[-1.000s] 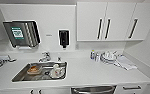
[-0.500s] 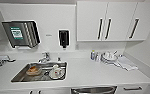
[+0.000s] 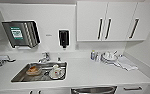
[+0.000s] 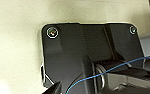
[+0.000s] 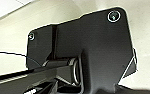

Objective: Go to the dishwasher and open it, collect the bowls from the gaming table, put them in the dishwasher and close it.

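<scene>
The dishwasher (image 3: 93, 90) shows as a strip of stainless-steel front under the white counter (image 3: 96, 73), at the lower edge of the head view, right of the sink. Its door looks closed. The bowls and the gaming table are out of view. In the left wrist view and the right wrist view my own dark wrist plates sit in front of pale surfaces.
A steel sink (image 3: 41, 72) set in the counter holds an orange dish (image 3: 33, 70) and a white plate with a cup (image 3: 56, 72). White wall cabinets (image 3: 116, 21) hang above. Dishes and a cloth (image 3: 116, 60) lie at the back right. A paper-towel dispenser (image 3: 21, 33) is on the wall.
</scene>
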